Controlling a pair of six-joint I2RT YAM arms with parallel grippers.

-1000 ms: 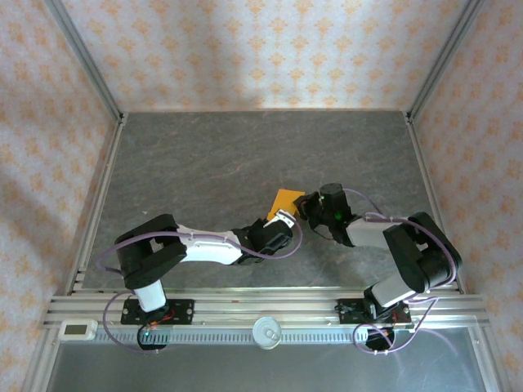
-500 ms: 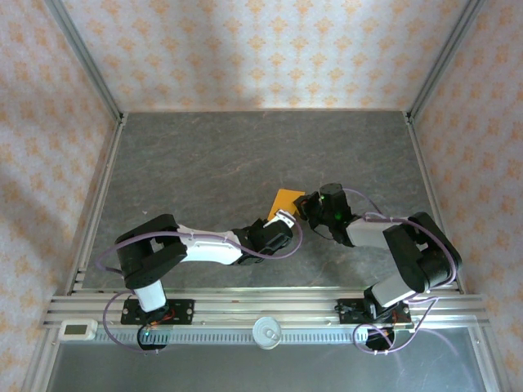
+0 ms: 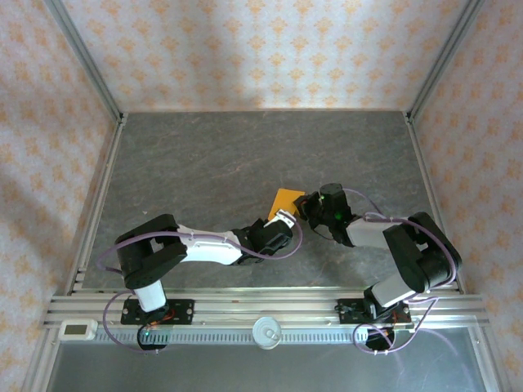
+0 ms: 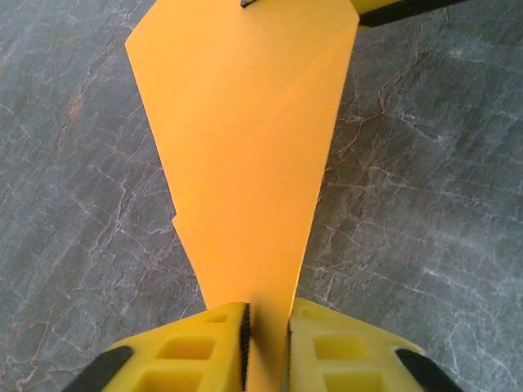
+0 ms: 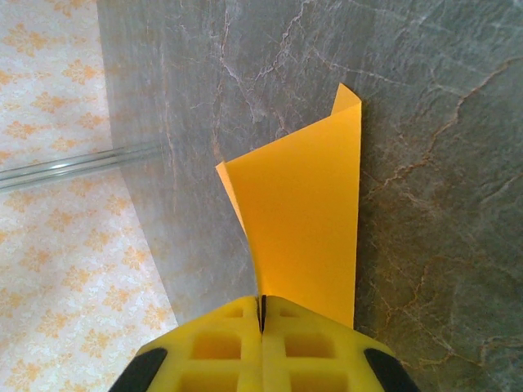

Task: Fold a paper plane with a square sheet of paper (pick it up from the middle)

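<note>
Orange paper (image 4: 245, 147) tight between both end effectors (image 4: 267, 335) (image 5: 262, 314)

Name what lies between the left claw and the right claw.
The partly folded orange paper spans the gap, one end between the left claw fingers, the other in the right claw; the left wrist view shows it.

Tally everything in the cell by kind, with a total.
orange paper sheet: 1
robot arms: 2, left arm and right arm
small white display unit: 1
round white knob: 1
Total: 5
</note>
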